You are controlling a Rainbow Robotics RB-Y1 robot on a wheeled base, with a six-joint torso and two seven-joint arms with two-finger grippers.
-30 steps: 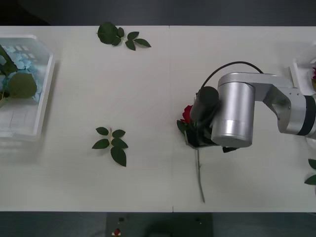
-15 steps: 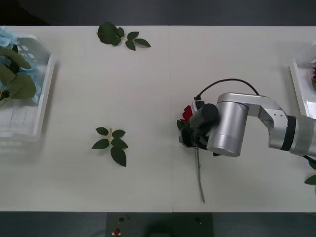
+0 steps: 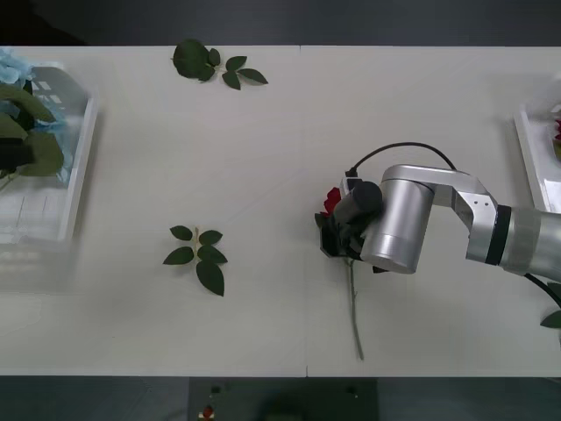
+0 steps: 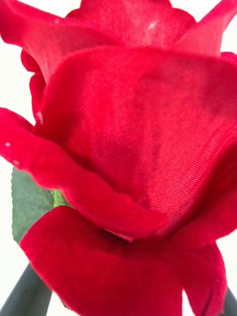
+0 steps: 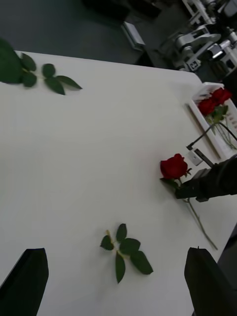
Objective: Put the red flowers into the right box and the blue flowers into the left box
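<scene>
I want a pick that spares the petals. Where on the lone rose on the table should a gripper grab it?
Probably on the thin stem just below the red rose, coming from above. It lies flat, stem trailing toward the robot, and the right gripper is already down there.

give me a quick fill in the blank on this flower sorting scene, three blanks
1. The right hand is at the bloom end of a ____ rose lying on the table.
2. The right box already holds ____ red roses.
3. The blue flowers lie in the ____ box.

Missing words: red; two; left
</scene>
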